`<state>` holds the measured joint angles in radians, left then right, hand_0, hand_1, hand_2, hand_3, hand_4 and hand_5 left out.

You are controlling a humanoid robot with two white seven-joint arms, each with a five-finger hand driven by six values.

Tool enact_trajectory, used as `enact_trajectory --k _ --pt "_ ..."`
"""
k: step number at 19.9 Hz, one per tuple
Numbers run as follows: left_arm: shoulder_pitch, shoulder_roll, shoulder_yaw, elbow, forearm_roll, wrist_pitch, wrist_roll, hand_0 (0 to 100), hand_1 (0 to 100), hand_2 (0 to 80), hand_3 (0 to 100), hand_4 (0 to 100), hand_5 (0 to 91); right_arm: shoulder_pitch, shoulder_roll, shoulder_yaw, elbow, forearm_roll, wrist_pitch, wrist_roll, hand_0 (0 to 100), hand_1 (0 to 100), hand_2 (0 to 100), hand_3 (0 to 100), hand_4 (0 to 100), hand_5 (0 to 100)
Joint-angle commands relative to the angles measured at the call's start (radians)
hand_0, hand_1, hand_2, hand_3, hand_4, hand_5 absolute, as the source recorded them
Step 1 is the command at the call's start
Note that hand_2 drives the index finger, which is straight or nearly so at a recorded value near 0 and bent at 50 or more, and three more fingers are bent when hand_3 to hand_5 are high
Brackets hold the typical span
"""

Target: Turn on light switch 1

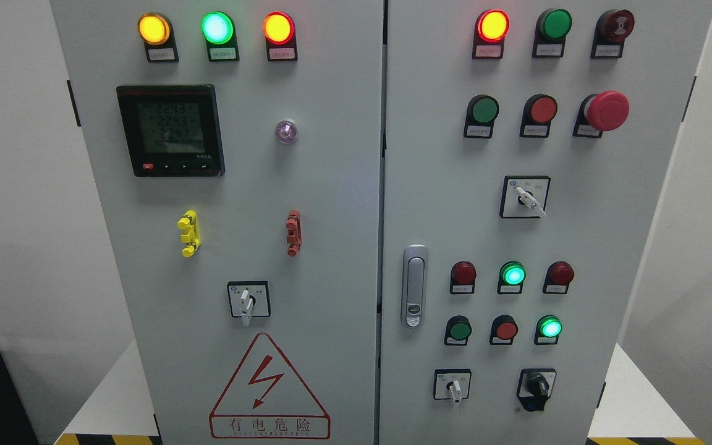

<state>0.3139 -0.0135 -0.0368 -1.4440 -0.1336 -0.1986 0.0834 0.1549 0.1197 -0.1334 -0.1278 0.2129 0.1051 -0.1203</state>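
Light switch 1 cannot be singled out, since the small labels are too blurred to read; the candidates are the controls on the grey cabinet (pixel 331 247), which has 2 doors. No robot hand shows anywhere in the head view, so its state cannot be told.

On the left door sit 3 lit lamps across the top: amber lamp (pixel 154 28), green lamp (pixel 217 27) and orange-red lamp (pixel 279 28). Below are 1 digital meter (pixel 170 130), 1 small violet lens (pixel 285 131), 1 yellow clip (pixel 188 233), 1 red clip (pixel 293 232), 1 white-handled selector (pixel 246 301) and 1 warning triangle (pixel 268 386).

On the right door, the top row holds 1 lit red lamp (pixel 492 25), 1 dark green button (pixel 554 24) and 1 dark red buzzer-like cap (pixel 615 25). The next row has 1 green button (pixel 484 110), 1 red button (pixel 542 109) and 1 red mushroom button (pixel 607 110). A white-handled rotary switch (pixel 525 198) sits below. Lower down are 6 small round lamps or buttons in 2 rows of 3; 2 glow green, upper glowing lamp (pixel 512 274) and lower glowing lamp (pixel 549 327). At the bottom are 1 small white selector (pixel 453 385) and 1 black knob (pixel 536 387). A chrome door handle (pixel 414 285) stands near the seam.
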Motion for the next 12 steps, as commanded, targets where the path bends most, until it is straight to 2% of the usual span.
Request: enact_trajectory --k 1,2,7,12 --pt "0.040 0.020 -0.011 -0.355 0.002 -0.045 0.047 43 50 38.1 57 72 54.0 0.000 0.000 0.000 0.000 -0.001 -0.001 0.001 5 0 0 0 0 0" --pt "0.042 0.023 -0.017 -0.375 0.003 -0.041 0.065 44 52 39.6 58 74 57.7 0.000 0.000 0.000 0.000 0.000 -0.001 0.001 5 0 0 0 0 0" --pt "0.039 0.021 -0.017 -0.505 -0.001 -0.016 0.068 45 55 41.6 63 77 63.9 0.000 0.000 0.000 0.000 0.000 -0.001 0.001 5 0 0 0 0 0" --pt "-0.012 0.009 -0.017 -0.575 0.000 0.091 0.065 45 55 42.3 65 78 64.7 0.000 0.000 0.000 0.000 0.000 -0.001 -0.001 5 0 0 0 0 0"
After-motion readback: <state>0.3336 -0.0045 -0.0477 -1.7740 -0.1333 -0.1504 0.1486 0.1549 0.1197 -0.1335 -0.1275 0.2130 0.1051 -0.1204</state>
